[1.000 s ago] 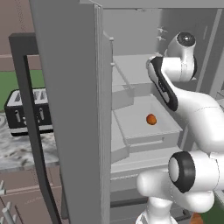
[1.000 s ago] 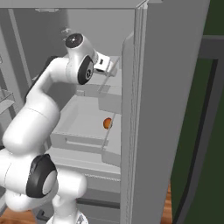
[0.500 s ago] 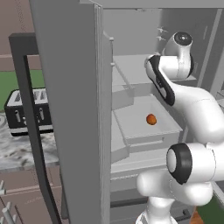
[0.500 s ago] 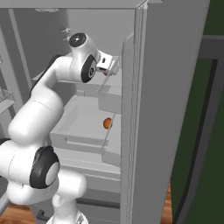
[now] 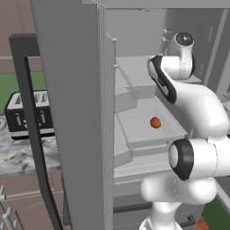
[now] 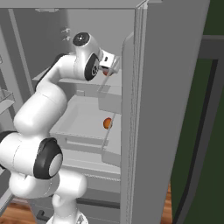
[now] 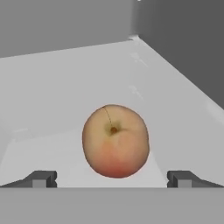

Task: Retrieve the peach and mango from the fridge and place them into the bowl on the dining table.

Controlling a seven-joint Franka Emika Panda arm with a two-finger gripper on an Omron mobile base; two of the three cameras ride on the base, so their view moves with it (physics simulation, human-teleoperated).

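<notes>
In the hand view a peach (image 7: 115, 141), yellow above and red below, lies on a pale shelf inside the open grey fridge (image 5: 72, 99). My gripper (image 7: 112, 179) is open, its fingertips (image 7: 41, 178) standing apart on either side of the peach without touching it. From the right base view the gripper (image 6: 110, 66) reaches in at the upper shelf, with the peach (image 6: 105, 73) just beyond it. A small orange mango (image 5: 155, 122) rests in the lower tray (image 6: 83, 127), where the mango (image 6: 107, 124) sits near the door side. The bowl and the dining table are out of view.
The fridge's open left door (image 5: 76, 134) with its long dark handle (image 5: 38, 148) stands close on my left; the right door (image 6: 170, 109) stands close on my right. A black toaster (image 5: 29, 117) sits on a marbled counter (image 5: 18, 157) beyond the left door.
The arm has shifted slightly, carrying the hand a little further in over the upper shelf. The jaws stay open and both fruits lie where they were.
</notes>
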